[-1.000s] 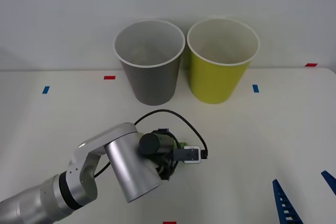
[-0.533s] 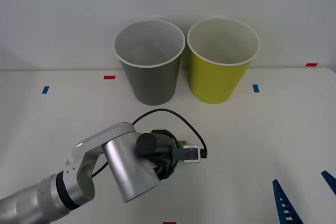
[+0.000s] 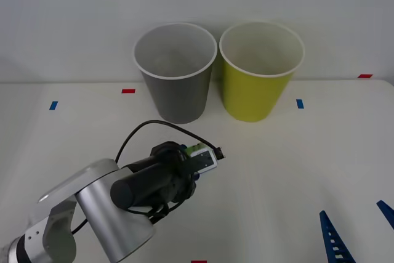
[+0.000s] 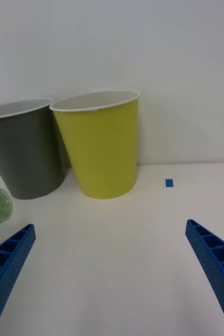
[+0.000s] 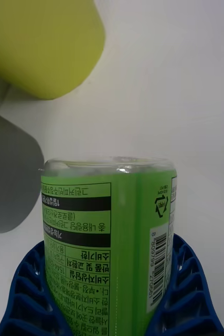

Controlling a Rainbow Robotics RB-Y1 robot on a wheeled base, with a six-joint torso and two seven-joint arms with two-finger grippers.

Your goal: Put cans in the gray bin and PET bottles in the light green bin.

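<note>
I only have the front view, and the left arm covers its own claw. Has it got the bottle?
Observer: Yes. In the left wrist view the left claw has a blue finger on each side of the PET bottle.
Operator: Which end points away from the wrist?
Observer: The clear base; the green label and barcode sit between the fingers.
Operator: What lies ahead of it?
Observer: The light green bin and, beside it, the gray bin.
Operator: And the right claw?
Observer: The right claw is open above bare table, facing both bins.
</note>
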